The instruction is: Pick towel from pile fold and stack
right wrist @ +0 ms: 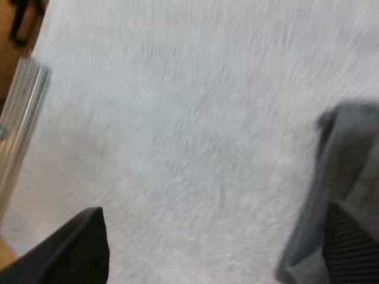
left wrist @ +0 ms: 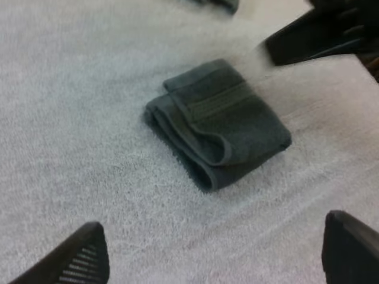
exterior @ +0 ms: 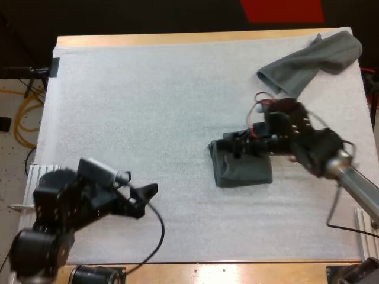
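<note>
The folded towel (exterior: 243,168) is lying flat on the mat (exterior: 148,106), right under the right pincer (exterior: 240,145), whose fingers are standing wide apart and gripping nothing. The fold is looking done, so the letting-go step seems to be in hand. The crumpled towel (exterior: 311,62) is lying well beyond that pincer at the mat's far corner, and the next move is likely calling for a reach there and a pinch at one edge. The left pincer (exterior: 147,198) is hovering wide and empty, well apart from both, pointing toward the folded towel. The mat is carrying just these two towels.

Dark grey-green folded towel (exterior: 243,170), grey-green crumpled towel (exterior: 314,62), white textured mat (exterior: 154,100), light tan wooden table (exterior: 177,39)
</note>
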{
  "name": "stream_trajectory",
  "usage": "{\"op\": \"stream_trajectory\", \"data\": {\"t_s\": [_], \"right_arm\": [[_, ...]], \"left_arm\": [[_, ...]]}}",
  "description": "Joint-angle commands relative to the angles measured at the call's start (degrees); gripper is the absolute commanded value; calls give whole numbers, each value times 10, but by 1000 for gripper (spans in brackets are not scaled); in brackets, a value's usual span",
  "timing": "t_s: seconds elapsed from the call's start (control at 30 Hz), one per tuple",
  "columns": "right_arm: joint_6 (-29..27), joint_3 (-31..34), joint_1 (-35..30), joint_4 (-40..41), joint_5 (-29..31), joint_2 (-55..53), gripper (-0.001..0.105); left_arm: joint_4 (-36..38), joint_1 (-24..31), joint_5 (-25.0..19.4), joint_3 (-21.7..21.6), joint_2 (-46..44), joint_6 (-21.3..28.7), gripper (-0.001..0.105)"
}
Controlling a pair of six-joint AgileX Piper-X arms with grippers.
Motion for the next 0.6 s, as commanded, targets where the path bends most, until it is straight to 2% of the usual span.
{"op": "stream_trajectory", "data": {"t_s": [0.0,0.1,0.23,0.33,0.4,0.57], "right_arm": [[-24,-5,0,18,25,-24,72],[-52,-5,0,52,71,-75,72],[-65,-5,0,96,99,-127,72],[-65,-5,0,130,114,-161,72],[-65,-5,0,157,131,-186,72],[-65,-4,0,222,163,-231,72]], "left_arm": [[-20,1,0,1,17,-9,71],[-57,-7,2,1,69,-18,71],[-126,-49,-7,1,142,-49,71],[-180,-98,-43,1,211,-79,71],[-223,-127,-63,1,270,-114,71],[-352,-171,-67,1,393,-207,71]]}}
